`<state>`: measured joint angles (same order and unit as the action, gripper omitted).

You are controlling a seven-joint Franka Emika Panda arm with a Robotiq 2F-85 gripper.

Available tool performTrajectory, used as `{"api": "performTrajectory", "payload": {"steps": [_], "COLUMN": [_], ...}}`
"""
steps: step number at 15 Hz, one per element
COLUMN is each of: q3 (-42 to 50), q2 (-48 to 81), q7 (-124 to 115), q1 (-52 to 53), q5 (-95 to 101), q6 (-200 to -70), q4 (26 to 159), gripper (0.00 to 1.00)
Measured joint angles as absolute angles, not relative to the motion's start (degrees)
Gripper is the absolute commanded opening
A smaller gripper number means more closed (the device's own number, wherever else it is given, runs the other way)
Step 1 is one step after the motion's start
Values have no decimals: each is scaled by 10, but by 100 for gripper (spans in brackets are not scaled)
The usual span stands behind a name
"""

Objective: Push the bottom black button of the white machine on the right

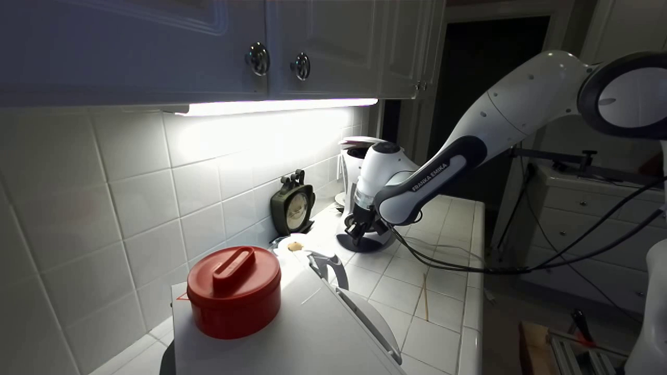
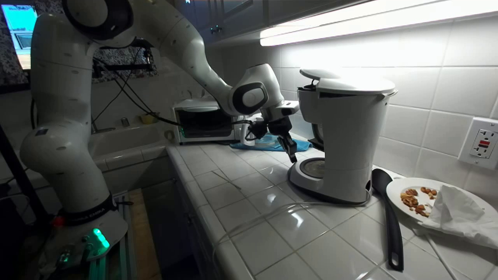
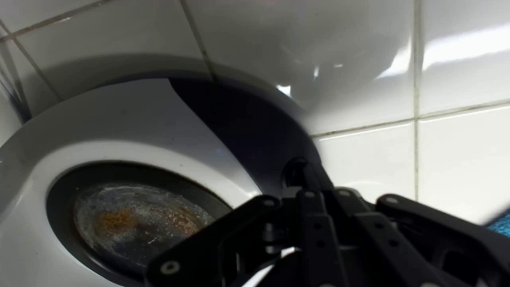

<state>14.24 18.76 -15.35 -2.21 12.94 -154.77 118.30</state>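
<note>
Rounded white arm, black band lettered FRANKA EMIKA, dark cables, black fingers, round screws

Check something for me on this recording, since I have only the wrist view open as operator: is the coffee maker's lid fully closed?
Observer: No. In both exterior views the coffee maker has its lid raised, with a dark gap beneath.
Operator: Is anything lying near its back end, outside my picture?
Observer: Yes. In an exterior view a long black utensil lies there.
Operator: And on the utensil's other side, away from the machine?
Observer: A white plate bearing nuts and crumpled white paper.
</note>
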Motion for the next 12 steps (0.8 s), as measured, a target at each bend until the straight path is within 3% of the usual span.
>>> {"api": "performTrajectory", "payload": {"steps": [12], "q3": [125], "q2": [201], "q7": [-124], "q1": [-46], "q5": [95], "q6": [-1513], "q4": [1151], "gripper": [3]}}
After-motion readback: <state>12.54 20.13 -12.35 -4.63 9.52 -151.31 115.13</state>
